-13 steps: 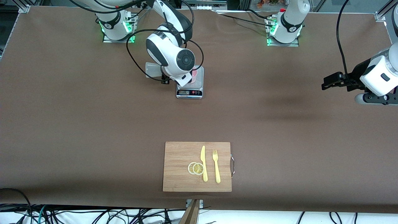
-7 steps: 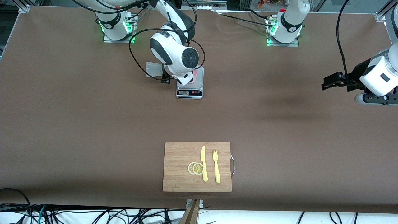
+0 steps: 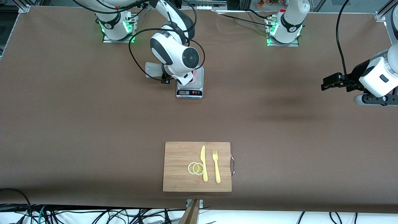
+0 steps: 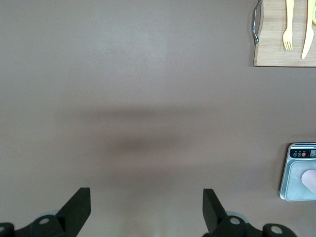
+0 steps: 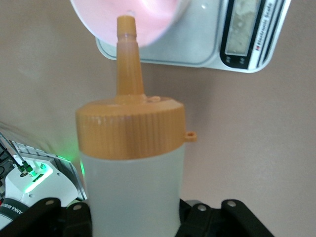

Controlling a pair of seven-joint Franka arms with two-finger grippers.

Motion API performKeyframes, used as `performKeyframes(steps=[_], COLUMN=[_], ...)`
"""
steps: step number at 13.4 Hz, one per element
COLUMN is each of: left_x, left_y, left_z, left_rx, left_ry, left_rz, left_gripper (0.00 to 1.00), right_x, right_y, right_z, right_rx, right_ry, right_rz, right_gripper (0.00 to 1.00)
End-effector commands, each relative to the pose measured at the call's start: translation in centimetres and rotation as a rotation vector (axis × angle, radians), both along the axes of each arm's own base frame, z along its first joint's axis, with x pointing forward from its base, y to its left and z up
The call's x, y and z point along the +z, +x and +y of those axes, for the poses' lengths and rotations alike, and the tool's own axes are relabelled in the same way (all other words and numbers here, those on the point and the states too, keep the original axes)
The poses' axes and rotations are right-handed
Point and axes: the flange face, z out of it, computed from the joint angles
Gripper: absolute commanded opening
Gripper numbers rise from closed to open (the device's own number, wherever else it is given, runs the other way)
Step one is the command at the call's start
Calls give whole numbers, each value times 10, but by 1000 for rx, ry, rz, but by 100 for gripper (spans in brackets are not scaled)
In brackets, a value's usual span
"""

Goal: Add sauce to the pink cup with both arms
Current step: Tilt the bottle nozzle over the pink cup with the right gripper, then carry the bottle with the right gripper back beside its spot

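My right gripper (image 3: 164, 75), clamped on the sauce (image 5: 132, 163), tips its nozzle over the pink cup (image 3: 194, 75) on the scale (image 3: 190, 90); I should squeeze gently. Left gripper (image 4: 147, 207) waits wide open, empty.

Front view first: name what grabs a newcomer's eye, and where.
The right gripper holds the sauce bottle tipped over the pink cup, which stands on the scale near the right arm's base. Nearer the camera lies a cutting board with knife, fork and lemon slices.
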Motion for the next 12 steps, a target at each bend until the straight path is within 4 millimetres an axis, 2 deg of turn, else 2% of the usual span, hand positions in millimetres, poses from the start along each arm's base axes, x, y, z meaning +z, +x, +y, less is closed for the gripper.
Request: performKeyframes(steps=[1, 5, 6, 8, 11, 12], left_x=[5, 5, 5, 5, 5, 5], left_y=[3, 3, 3, 3, 3, 3], left_z=[-1, -1, -1, -1, -1, -1], left_rx=[-29, -31, -29, -29, -29, -29], left_ry=[4, 4, 4, 4, 4, 4], left_rz=[-4, -4, -4, -4, -4, -4], left_gripper=[100, 100, 100, 100, 100, 100], right_x=[19, 28, 32, 40, 48, 48], right_y=[8, 33, 47, 80, 116, 127], right_z=[-12, -42, -60, -108, -175, -202], right_rx=[-49, -65, -78, -113, -179, -193], right_ry=[89, 241, 300, 474, 703, 785], right_rz=[4, 70, 75, 115, 147, 154], right_gripper=[5, 5, 5, 5, 5, 5])
